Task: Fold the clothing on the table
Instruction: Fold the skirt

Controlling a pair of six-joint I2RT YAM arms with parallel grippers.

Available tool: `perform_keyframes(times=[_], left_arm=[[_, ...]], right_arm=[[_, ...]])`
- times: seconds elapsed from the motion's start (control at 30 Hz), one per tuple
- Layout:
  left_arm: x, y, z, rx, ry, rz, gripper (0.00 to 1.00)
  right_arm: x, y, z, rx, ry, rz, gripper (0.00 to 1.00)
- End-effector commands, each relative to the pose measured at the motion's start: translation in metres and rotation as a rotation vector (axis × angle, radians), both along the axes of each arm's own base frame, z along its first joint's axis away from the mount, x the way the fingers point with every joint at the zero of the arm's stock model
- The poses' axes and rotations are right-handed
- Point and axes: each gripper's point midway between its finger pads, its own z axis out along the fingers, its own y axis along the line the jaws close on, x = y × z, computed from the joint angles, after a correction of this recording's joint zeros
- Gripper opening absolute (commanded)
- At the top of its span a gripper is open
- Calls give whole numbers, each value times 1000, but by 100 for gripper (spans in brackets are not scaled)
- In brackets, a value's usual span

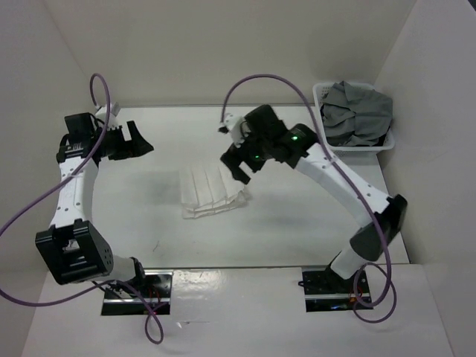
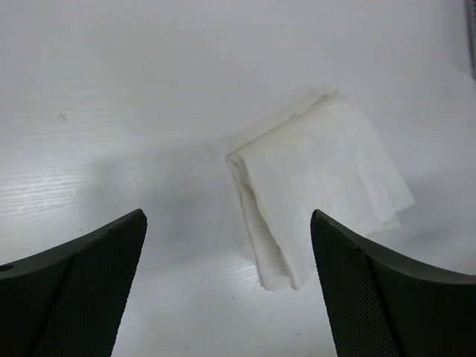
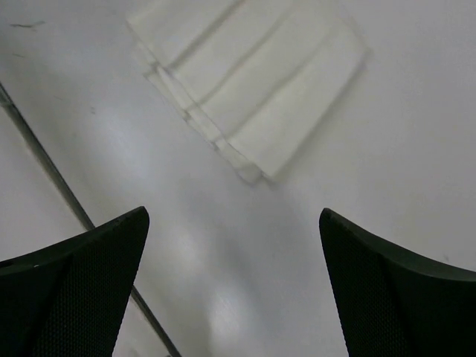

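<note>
The clothing is a small white pleated garment, folded into a flat stack near the middle of the white table. It also shows in the left wrist view as the folded white garment and in the right wrist view as pleated layers. My left gripper hangs open at the table's left, well away from the cloth, with nothing between its fingers. My right gripper hovers open high above the garment's right edge, its fingers empty.
A white plastic basket with grey clothes stands at the back right corner. White walls close in the table on the left, the back and the right. The table's metal edge strip runs through the right wrist view.
</note>
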Motion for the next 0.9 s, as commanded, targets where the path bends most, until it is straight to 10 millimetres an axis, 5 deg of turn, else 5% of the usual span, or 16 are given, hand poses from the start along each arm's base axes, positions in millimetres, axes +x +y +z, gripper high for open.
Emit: perform_keyframes(times=[0.0,0.1,0.17,0.27,0.47,0.53,0.7,0.87], left_arm=[[-19,-26,16,-62,-11,-119,98],[-37,-40,15,-92,-10,-211,100],[-44,-34,17,-39,-32,-203,100],[-55,-17,15,103,-65,-123,100],[-83,9,26,266,-136,70,100],[-94,18,41,305,-173,139,100],[-112,38,48,380,-230,260,100],[-117,45,48,392,-227,273,100]], right_arm=[[61,-70,3,51,-148,-248,99],[74,-137,-9,103,-97,-416,99],[73,-162,-3,146,-118,-495,99],[68,-201,-24,125,-136,-632,99],[51,-273,6,237,-238,-842,99],[45,-299,-3,230,-234,-931,99],[31,-332,-20,181,-227,-1038,99],[29,-339,-22,154,-239,-1073,99]])
